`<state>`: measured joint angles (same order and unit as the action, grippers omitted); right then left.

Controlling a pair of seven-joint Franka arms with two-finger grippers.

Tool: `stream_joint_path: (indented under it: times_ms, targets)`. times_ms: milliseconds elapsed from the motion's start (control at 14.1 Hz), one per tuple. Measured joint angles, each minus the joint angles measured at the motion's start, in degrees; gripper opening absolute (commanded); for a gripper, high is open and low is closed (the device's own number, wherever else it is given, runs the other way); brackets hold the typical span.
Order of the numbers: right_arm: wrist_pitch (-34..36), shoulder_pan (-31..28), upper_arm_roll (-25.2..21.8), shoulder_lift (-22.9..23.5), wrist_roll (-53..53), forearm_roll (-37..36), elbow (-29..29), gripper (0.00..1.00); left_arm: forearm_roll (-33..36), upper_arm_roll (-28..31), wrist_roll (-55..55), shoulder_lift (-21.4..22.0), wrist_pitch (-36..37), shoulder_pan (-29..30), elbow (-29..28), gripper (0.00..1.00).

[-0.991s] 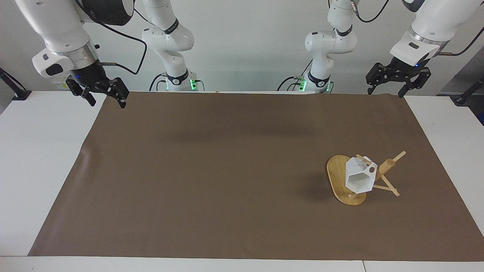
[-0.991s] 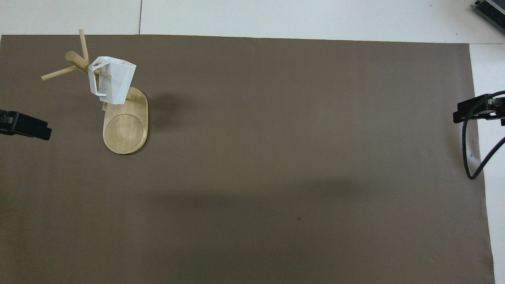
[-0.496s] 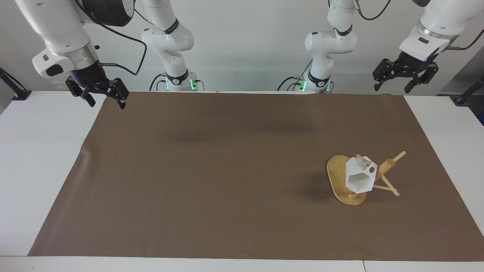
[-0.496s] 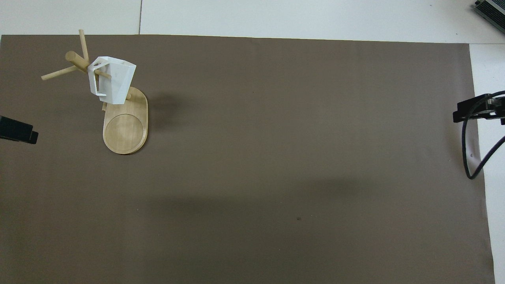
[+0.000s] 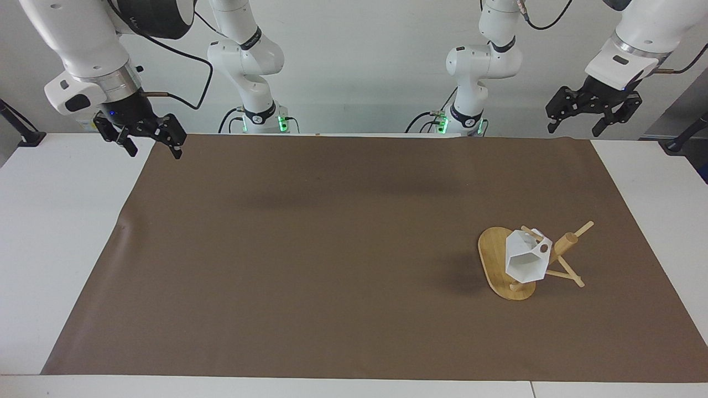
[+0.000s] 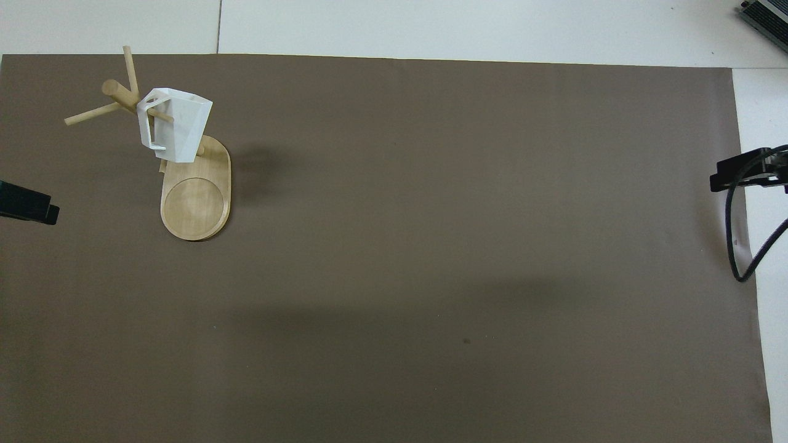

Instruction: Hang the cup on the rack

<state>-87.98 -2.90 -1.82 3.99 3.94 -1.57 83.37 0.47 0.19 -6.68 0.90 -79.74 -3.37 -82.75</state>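
White faceted cup [image 5: 524, 260] hangs tilted on bamboo rack [image 5: 494, 260] peg.

We see an evenly lit, fairly bright scene under soft overhead light. The brown mat [image 5: 332, 249] is matte and shows no glare; the white table [image 5: 50, 249] looks bright but not blown out. The rack [image 5: 506, 265] and cup [image 5: 522, 260] cast a soft, blurred shadow on the mat toward the right arm's end. Broad, faint shadows band the mat nearer the robots. Both views are sharp, with no motion blur and little bending at the edges.
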Motion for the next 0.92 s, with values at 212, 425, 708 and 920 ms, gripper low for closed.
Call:
stream_joint_path:
  times_ms: [212, 425, 708, 920]
  targets:
    - [-0.1, -0.1, 0.0, 0.0, 0.7, 0.0, 0.0, 1.0, 0.0, 0.0, 0.0, 0.0, -0.1, 0.0, 0.0, 1.0]
    - [-0.1, -0.2, 0.0, 0.0, 0.7, 0.0, 0.0, 1.0, 0.0, 0.0, 0.0, 0.0, -0.1, 0.0, 0.0, 1.0]
    - [-0.1, -0.3, -0.1, 0.0, 0.7, 0.0, 0.0, 1.0, 0.0, 0.1, 0.1, 0.0, -0.1, 0.0, 0.0, 1.0]
    - [-0.1, -0.3, -0.1, 0.0, 0.7, 0.0, 0.0, 1.0, 0.0, 0.2, 1.6, 0.0, -0.1, 0.0, -0.1, 1.0]
